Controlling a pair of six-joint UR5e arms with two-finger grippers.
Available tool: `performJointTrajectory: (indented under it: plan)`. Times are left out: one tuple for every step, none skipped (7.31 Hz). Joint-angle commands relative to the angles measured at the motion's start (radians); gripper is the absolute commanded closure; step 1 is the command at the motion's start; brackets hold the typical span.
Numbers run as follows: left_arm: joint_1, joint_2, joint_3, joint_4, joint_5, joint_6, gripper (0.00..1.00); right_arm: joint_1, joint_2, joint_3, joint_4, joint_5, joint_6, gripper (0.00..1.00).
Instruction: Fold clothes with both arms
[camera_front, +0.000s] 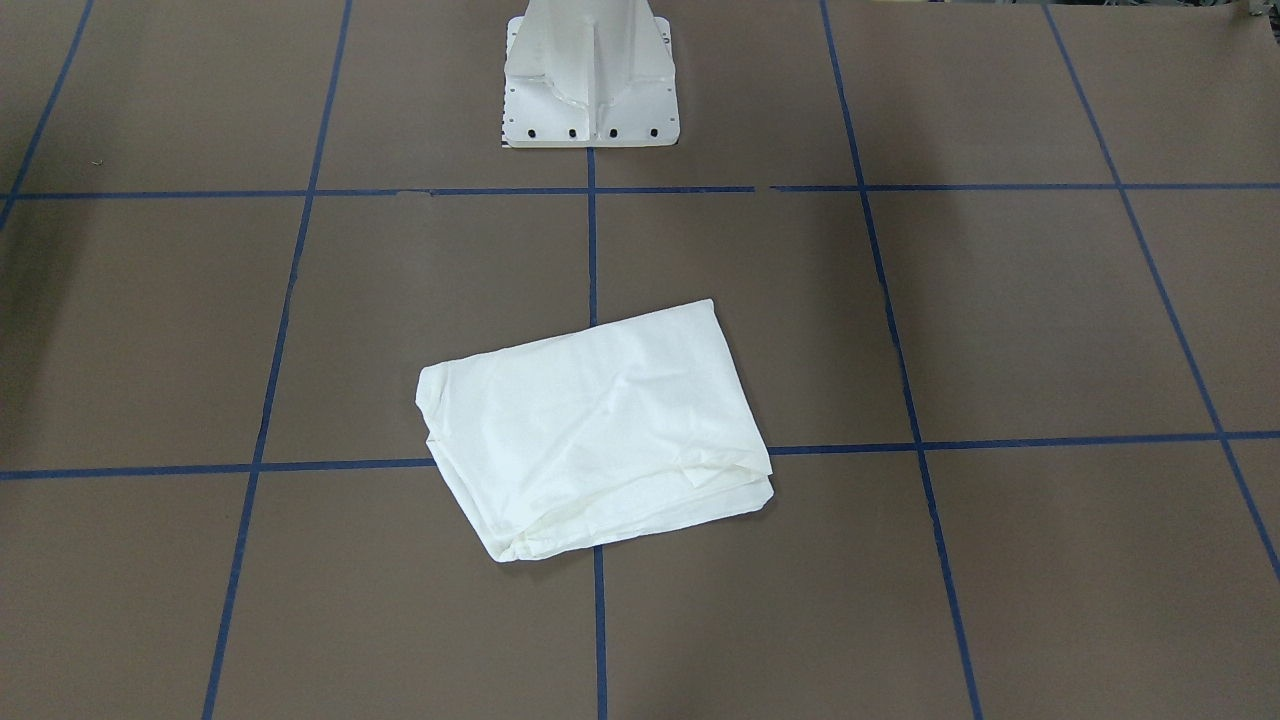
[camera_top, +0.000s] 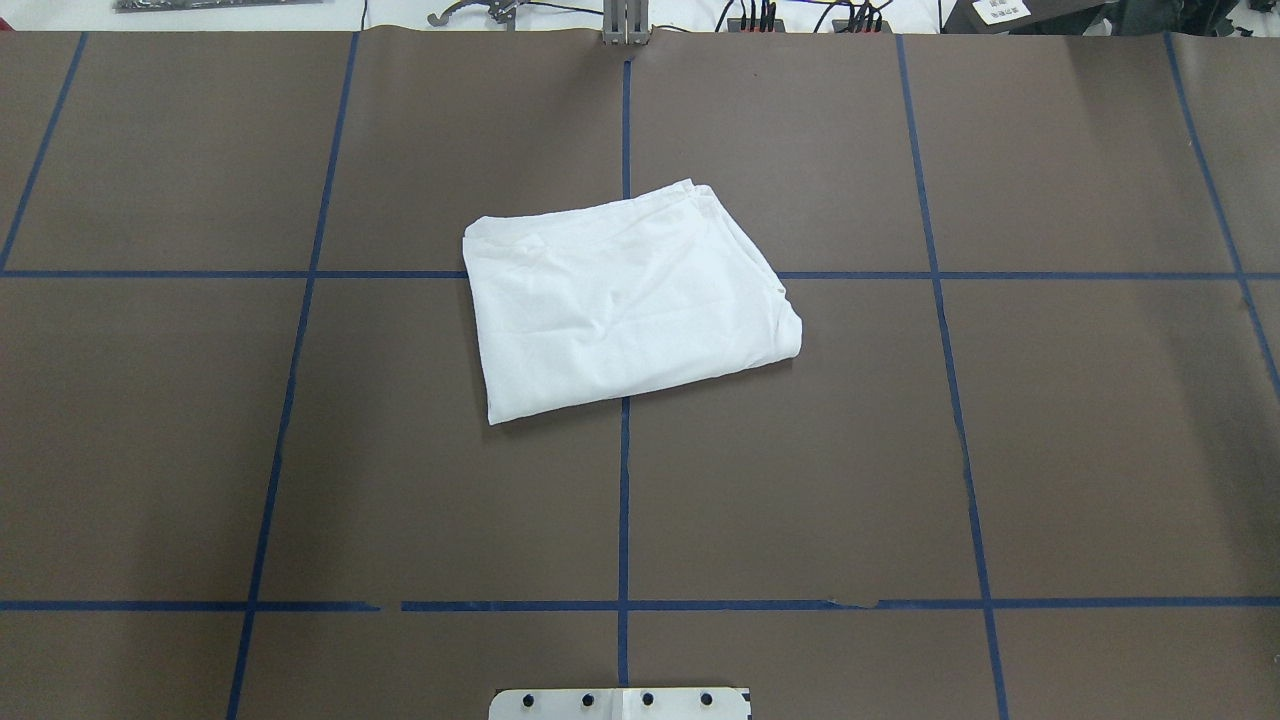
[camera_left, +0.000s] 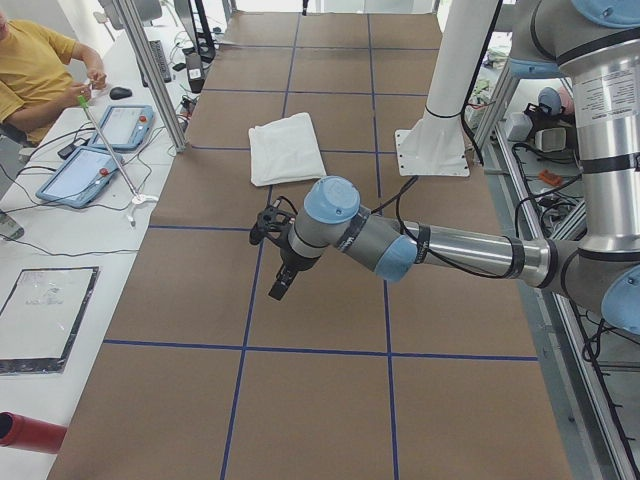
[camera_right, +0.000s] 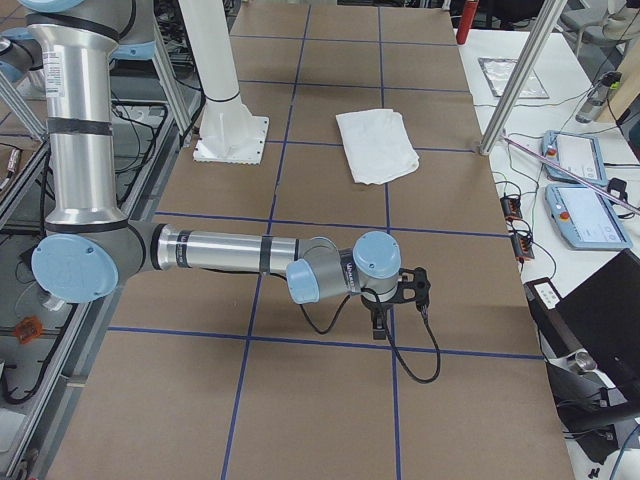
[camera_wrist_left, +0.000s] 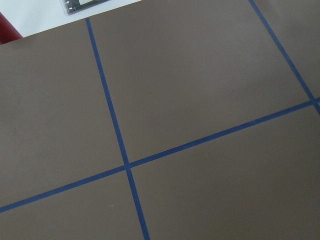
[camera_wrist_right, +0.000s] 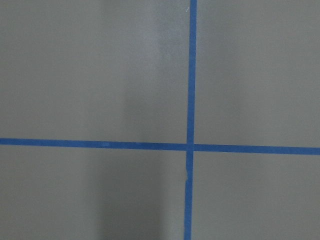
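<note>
Folding looks done: the white long-sleeved T-shirt lies as a compact rectangle out in front of the white pedestal base. The black left gripper and black right gripper hang well to either side of that base, probably to leave the bundle undisturbed. I cannot tell whether either claw is open.

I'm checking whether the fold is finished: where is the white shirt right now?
In the overhead view the folded white shirt lies mid-table, over the crossing of two blue tape lines, straight ahead of the white pedestal base.
</note>
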Motion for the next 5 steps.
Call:
performJointTrajectory:
  plan:
    - [-0.001,-0.002,0.004,0.089,-0.008,-0.004,0.00,0.019,0.001,0.004,-0.137,-0.103,-0.303,0.00]
    - [-0.001,-0.003,0.020,0.086,-0.002,-0.027,0.00,0.019,-0.022,-0.004,-0.136,-0.105,-0.315,0.00]
    - [-0.001,-0.015,0.025,0.086,0.005,-0.029,0.00,0.017,-0.031,-0.001,-0.127,-0.104,-0.313,0.00]
    - [-0.001,-0.018,0.022,0.083,0.013,-0.035,0.00,0.016,-0.019,0.013,-0.127,-0.102,-0.313,0.00]
    - [-0.002,-0.011,0.028,0.083,0.012,-0.035,0.00,0.016,-0.025,0.004,-0.132,-0.090,-0.309,0.00]
